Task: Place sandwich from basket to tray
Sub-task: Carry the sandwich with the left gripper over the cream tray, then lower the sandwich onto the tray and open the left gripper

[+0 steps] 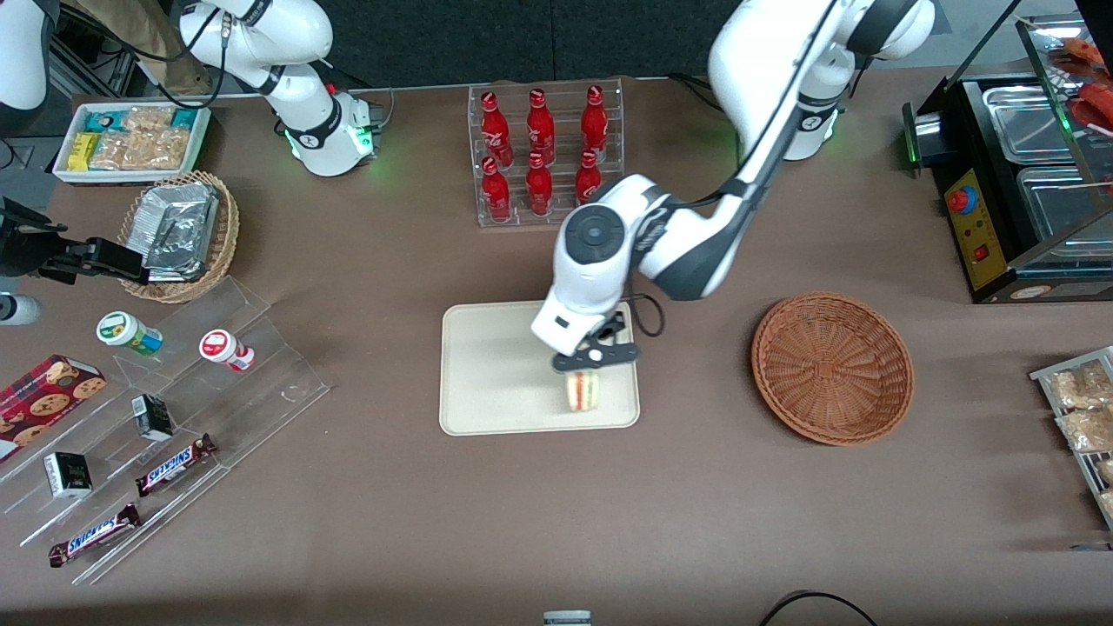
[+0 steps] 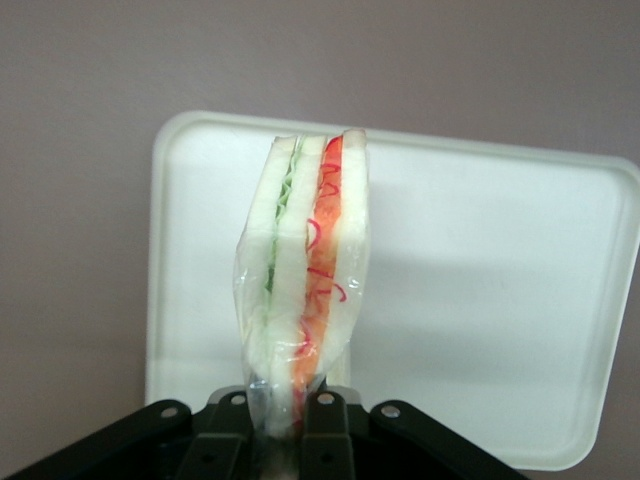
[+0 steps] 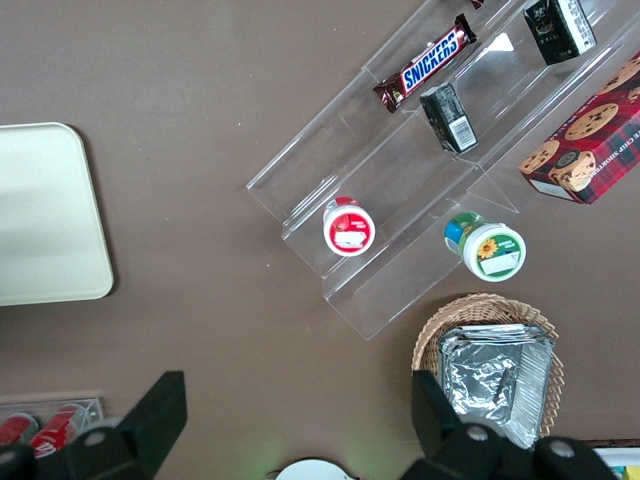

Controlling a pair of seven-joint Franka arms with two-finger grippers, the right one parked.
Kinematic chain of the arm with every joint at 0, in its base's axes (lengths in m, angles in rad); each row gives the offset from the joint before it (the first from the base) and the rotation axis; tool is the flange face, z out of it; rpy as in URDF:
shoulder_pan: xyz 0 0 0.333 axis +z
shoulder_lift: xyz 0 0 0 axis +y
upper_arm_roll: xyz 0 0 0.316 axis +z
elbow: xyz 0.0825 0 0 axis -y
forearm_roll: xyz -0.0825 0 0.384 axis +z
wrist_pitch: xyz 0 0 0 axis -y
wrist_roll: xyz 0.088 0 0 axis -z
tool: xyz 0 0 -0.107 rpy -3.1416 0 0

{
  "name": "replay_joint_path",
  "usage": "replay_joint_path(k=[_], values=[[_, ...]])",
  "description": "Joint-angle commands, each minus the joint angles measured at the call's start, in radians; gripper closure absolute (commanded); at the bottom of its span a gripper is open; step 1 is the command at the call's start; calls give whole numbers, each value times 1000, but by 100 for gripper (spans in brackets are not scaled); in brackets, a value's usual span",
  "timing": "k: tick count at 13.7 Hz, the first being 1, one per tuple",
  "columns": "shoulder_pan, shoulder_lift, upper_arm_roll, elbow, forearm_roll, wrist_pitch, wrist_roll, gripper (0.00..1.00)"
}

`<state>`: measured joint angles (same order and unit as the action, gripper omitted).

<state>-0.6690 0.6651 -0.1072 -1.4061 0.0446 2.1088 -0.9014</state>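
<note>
Sandwich (image 1: 583,390) over the tray (image 1: 487,382), one wedge and only one, pinched at its base by the gripper (image 1: 584,369), whose fingers (image 2: 325,440) are clamped narrow on the clear wrap. It hangs at the tray's corner nearest the front camera and toward the working arm's end; whether it touches the surface I cannot tell. From the wrist it stands edge-on, wrapped in crinkled clear film: pale bread slices, a thin green layer on one side, a thick orange-red layer on the other, red lettering printed down the wrap. One basket (image 1: 832,368), round, reddish-brown wicker, sits beside the tray toward the working arm's end, nothing in it. Counting the rest: six red bottles (image 1: 539,152) in a clear rack, two rows of three, farther from the front camera than the tray. Toward the parked arm's end, a clear stepped stand (image 1: 174,417) carries two Snickers bars (image 1: 174,463), two small dark cartons (image 1: 153,416), and two round tubs, one red-lidded (image 1: 224,348), one green-lidded (image 1: 129,333), with a cookie box (image 1: 43,398) beside it. One lighter wicker basket (image 1: 223,250) holds foil packets, and one white bin (image 1: 130,139) holds snack packets.
</note>
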Motion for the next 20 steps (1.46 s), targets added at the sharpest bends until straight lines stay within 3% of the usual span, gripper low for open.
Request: replay_joint_path(k=[1,12,13,14,15,18,20], values=[[-29,50,7,41,4,13,-2,100],[-72,143,9,36,17,76,-4,100],[-72,143,9,35,17,74,-1,75],[-70,145,9,35,18,74,6,21],[-72,145,9,35,21,74,6,1],[-67,111,11,42,21,59,-1,1],[-60,23,20,42,14,-42,-42,1]])
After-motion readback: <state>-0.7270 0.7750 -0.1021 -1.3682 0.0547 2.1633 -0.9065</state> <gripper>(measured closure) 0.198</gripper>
